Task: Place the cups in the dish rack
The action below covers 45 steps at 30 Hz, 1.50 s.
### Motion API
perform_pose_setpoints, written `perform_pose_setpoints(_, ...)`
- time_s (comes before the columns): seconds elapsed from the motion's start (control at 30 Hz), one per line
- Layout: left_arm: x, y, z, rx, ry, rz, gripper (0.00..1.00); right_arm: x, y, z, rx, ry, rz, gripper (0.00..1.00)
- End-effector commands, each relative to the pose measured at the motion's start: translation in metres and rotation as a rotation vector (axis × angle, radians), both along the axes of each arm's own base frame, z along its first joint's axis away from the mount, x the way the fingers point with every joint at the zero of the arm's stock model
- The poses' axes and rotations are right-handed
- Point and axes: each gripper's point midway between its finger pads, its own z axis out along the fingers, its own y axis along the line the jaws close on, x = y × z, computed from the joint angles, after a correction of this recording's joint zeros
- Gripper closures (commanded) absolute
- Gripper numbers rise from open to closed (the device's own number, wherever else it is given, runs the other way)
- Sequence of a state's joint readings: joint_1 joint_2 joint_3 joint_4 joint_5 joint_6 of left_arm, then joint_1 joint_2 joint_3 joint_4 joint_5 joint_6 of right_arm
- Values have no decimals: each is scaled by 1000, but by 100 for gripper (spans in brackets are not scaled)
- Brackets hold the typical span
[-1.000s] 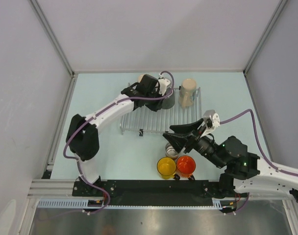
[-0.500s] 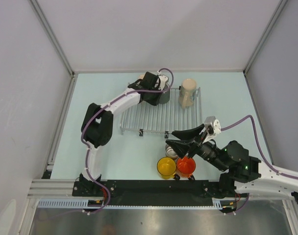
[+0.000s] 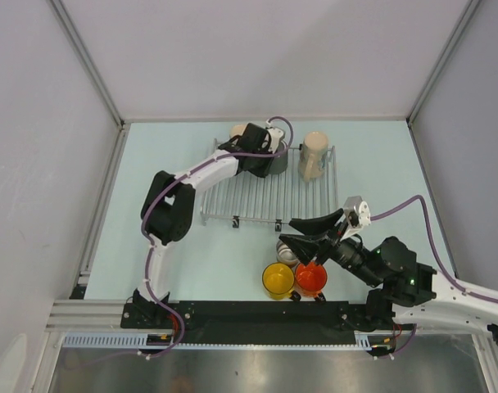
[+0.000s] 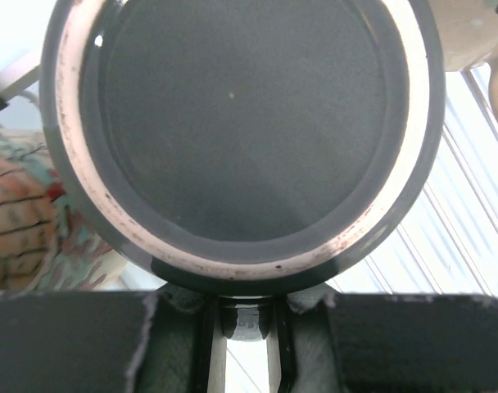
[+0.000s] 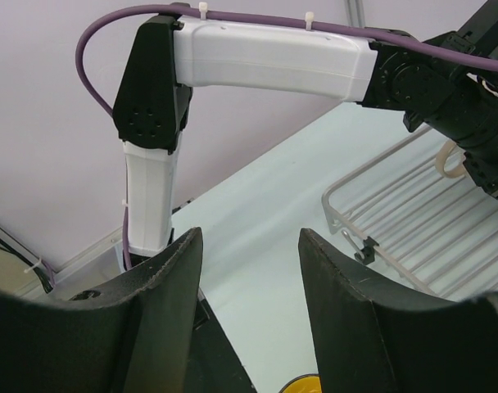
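Cups gather in two places on the pale green counter [image 3: 151, 155], which grey panels in metal framing close in on three sides. On the dish rack [image 3: 249, 196] near centre, a patterned cream cup [image 3: 314, 155] rests at the 1 o'clock corner. Beside it the dark cup [image 3: 276, 163] is clamped by its handle in the left gripper [image 4: 246, 318]. Another patterned cup [image 3: 237, 132] stands on the rack at its 11 o'clock corner. At 6 o'clock, near the counter's edge, the yellow cup [image 3: 278, 280] and orange cup [image 3: 310, 278] touch. The steel cup [image 3: 287, 252] sits just behind them under the right gripper [image 3: 285, 231], fingers apart and holding nothing. Bare counter stretches toward 9 and 3 o'clock.
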<state>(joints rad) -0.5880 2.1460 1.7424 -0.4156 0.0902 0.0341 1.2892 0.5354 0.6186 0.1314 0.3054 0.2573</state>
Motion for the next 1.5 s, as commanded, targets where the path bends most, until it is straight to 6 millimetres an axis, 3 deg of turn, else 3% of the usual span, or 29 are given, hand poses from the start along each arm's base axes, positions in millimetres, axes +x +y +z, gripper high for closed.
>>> perform_pose_setpoints(0.0, 11, -21, 10, -70, -63, -24, 100, 0, -5, 6, 36, -11, 0, 45)
perform_pose_setpoints(0.2, 6, -25, -3, -47, -41, -32, 99, 2, -11, 6, 51, -12, -10, 45)
perform_pose_setpoints(0.27, 5, -25, 0, -44, -48, -31, 78, 3, -12, 5, 47, -10, -13, 44)
perform_pose_setpoints(0.3, 5, -25, 1, -40, -52, -31, 62, 3, -12, 4, 46, -9, -14, 44)
perform_pose_setpoints(0.37, 6, -22, 4, -29, -64, -19, 49, 3, -13, 4, 48, -7, -13, 44)
perform_pose_setpoints(0.4, 7, -20, 6, -28, -68, -14, 29, 4, -13, 3, 47, -6, -14, 44)
perform_pose_setpoints(0.43, 7, -19, 6, -24, -71, -8, 23, 3, -13, 3, 48, -5, -13, 44)
perform_pose_setpoints(0.67, 3, -16, 19, -27, -90, -6, 17, 5, -20, 4, 60, -6, -34, 44)
perform_pose_setpoints(0.77, -8, -12, 48, -43, -120, -14, 15, 8, -29, 7, 68, -10, -62, 44)
perform_pose_setpoints(0.8, -16, -13, 73, -85, -145, -32, 15, 8, -36, 12, 89, -15, -73, 43)
perform_pose_setpoints(0.9, -45, -7, 98, -124, -162, -61, 14, 10, -51, 17, 122, -15, -116, 43)
perform_pose_setpoints(0.93, -62, -1, 118, -148, -190, -75, 14, 9, -60, 23, 152, -22, -126, 43)
perform_pose_setpoints(1.03, -99, 8, 150, -185, -240, -117, 14, 13, -74, 25, 193, -16, -170, 43)
perform_pose_setpoints(1.1, -124, 8, 159, -193, -254, -163, 14, 16, -78, 22, 203, 1, -199, 43)
perform_pose_setpoints(1.13, -137, 11, 149, -177, -238, -181, 14, 19, -81, 22, 211, 7, -219, 43)
perform_pose_setpoints(1.17, -150, 14, 157, -186, -257, -203, 14, 20, -84, 23, 221, 10, -227, 43)
perform_pose_setpoints(1.2, -166, 7, 153, -175, -257, -250, 15, 21, -85, 21, 225, 16, -234, 43)
perform_pose_setpoints(1.27, -190, 6, 134, -132, -239, -315, 16, 22, -89, 23, 237, 17, -247, 43)
perform_pose_setpoints(1.4, -243, -16, 89, -55, -185, -506, 18, 25, -101, 22, 267, 42, -291, 44)
perform_pose_setpoints(1.47, -261, -24, 67, -25, -138, -572, 19, 25, -118, 28, 325, 47, -321, 45)
